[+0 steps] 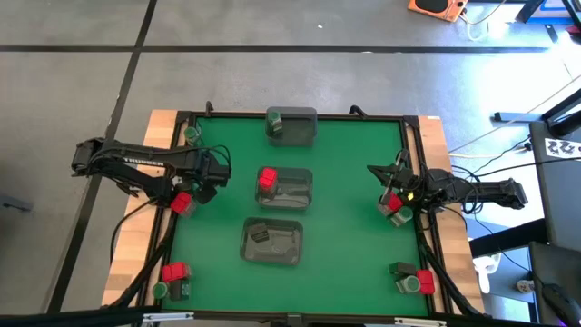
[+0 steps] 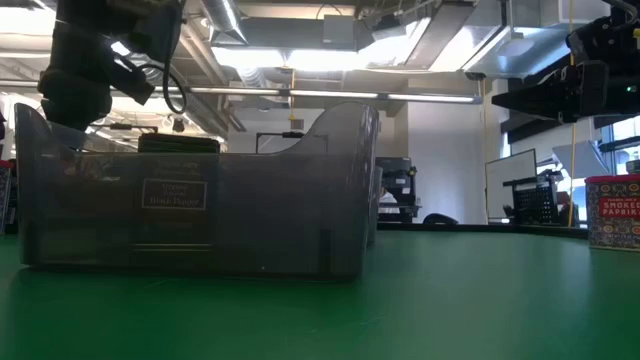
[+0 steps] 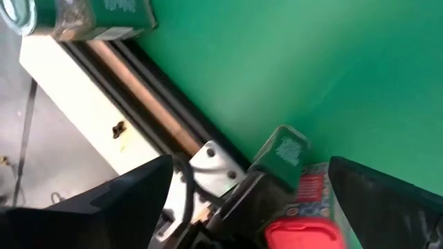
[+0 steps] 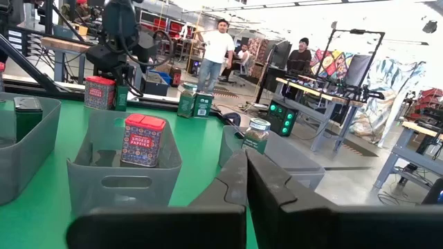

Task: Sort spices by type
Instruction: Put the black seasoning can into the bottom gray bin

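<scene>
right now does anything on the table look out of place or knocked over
Nothing is spilled or damaged. In the near tray a single dark tin stands upright. Unsorted spices sit at the corners, such as a red box front left. Each end effector, left and right, has a red container at it.

green table (image 1: pixel 354 227) with wood side strips. three clear trays on it: far edge (image 1: pixel 292 125), centre (image 1: pixel 289 187), near (image 1: pixel 272 242). loose spices at the corners: green jar (image 1: pixel 192 133) far left, red box (image 1: pixel 172 272) near left, red box (image 1: pixel 425 282) near right.
</scene>
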Robot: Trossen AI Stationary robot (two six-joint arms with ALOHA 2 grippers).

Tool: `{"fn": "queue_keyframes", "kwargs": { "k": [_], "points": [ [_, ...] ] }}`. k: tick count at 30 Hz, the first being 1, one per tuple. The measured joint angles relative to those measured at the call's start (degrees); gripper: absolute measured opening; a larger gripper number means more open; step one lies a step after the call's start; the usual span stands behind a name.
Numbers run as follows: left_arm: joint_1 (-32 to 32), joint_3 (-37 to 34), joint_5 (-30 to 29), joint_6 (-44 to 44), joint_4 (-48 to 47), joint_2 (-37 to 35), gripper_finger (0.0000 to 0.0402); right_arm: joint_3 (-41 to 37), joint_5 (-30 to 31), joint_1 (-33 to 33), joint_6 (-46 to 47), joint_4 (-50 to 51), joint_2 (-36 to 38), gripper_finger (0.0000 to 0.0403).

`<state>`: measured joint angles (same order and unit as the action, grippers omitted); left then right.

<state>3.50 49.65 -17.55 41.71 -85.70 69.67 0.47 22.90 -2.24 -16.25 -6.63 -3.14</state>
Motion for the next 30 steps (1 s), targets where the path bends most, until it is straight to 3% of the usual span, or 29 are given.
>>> {"fn": "queue_keyframes", "kwargs": {
  "k": [10,21,30],
  "points": [
    [3.9,0.0,6.4,-7.5,-0.8,0.0,0.0382,0.0,0.0,0.0,0.2,-0.1,0.0,0.0005],
    [4.3,-6.1,6.5,-6.9,-0.9,0.1,0.0382,0.0,0.0,0.0,0.2,-0.1,0.0,0.0005],
    [6.8,-9.9,6.5,-12.2,3.0,0.1,0.0381,0.0,0.0,0.0,0.9,-0.2,0.0,0.0005]
  ]
}}
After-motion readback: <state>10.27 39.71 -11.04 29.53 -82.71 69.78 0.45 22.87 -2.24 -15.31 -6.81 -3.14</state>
